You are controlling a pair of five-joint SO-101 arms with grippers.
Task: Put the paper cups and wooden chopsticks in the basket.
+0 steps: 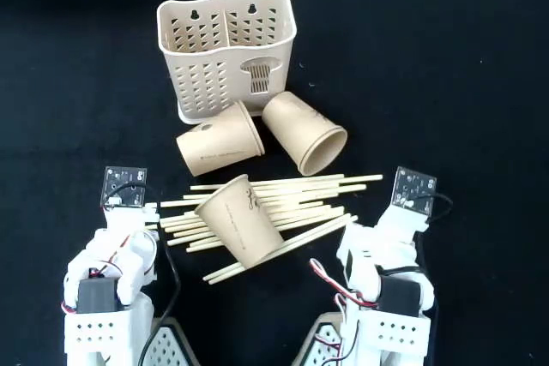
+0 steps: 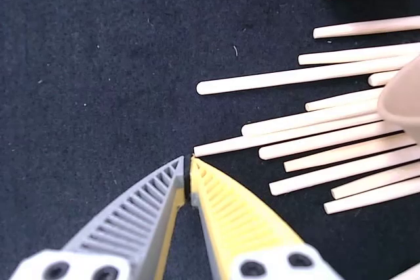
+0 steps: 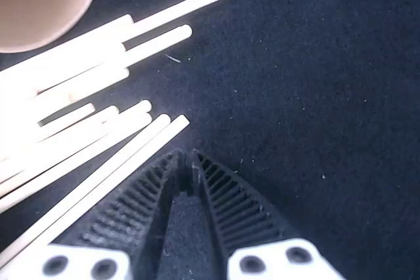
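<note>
left hand (image 2: 188, 160) clenched, empty | right hand (image 3: 186, 156) clenched, empty | chopsticks (image 1: 309, 186) between them

Both arms sat folded and side by side: left arm (image 1: 110, 273), right arm (image 1: 384, 270). The left gripper (image 2: 188, 160) pointed downward with jaws closed, tips touching. The right gripper (image 3: 186, 155) was likewise closed, with tips together and aimed downward.
</note>
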